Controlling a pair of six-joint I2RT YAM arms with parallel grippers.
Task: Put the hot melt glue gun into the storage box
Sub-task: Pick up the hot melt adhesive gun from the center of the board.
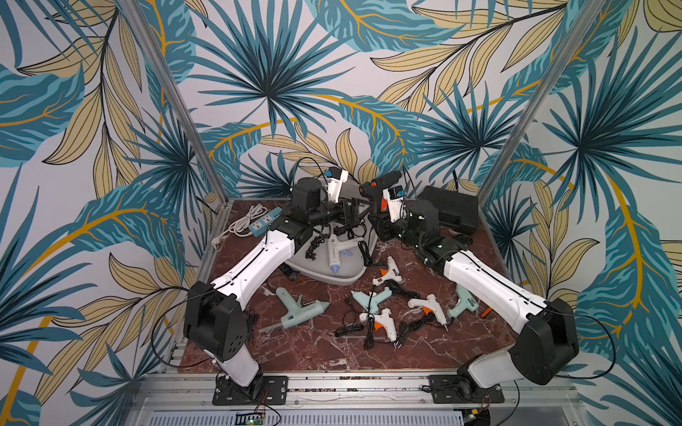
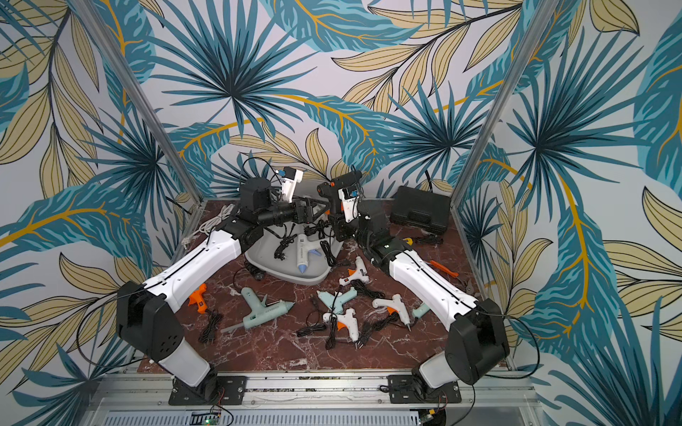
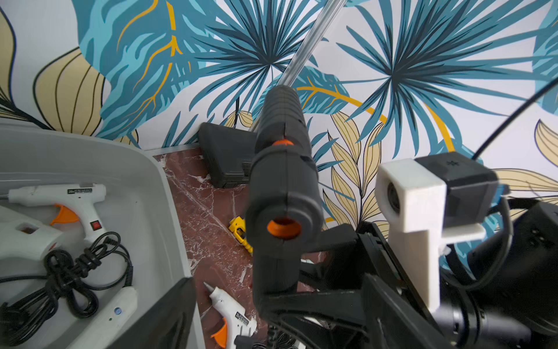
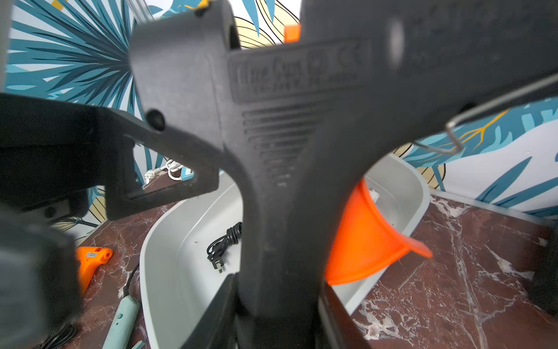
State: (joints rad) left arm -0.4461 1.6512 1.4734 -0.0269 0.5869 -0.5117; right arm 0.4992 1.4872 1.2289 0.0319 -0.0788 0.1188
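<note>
A black hot melt glue gun (image 1: pixel 380 180) (image 2: pixel 341 183) with orange trigger is held upright in the air above the right end of the light-grey storage box (image 1: pixel 332 278) (image 2: pixel 291 276). My right gripper (image 1: pixel 376 219) (image 4: pixel 277 287) is shut on its handle (image 4: pixel 280 211). My left gripper (image 1: pixel 363 211) (image 3: pixel 274 281) reaches in from the left and stands open, one finger (image 3: pixel 169 314) on either side of the gun's handle (image 3: pixel 274 272). The box (image 3: pixel 145 169) holds a white glue gun (image 3: pixel 60 199), a white-and-blue one (image 1: pixel 334 254) and coiled black cords.
Several glue guns with black cords lie on the marble table in front of the box, among them a mint one (image 1: pixel 295 310) and a white one (image 1: pixel 383 321). An orange gun (image 2: pixel 197 298) lies left. A black ribbed case (image 1: pixel 450 212) stands back right, a power strip (image 1: pixel 264 219) back left.
</note>
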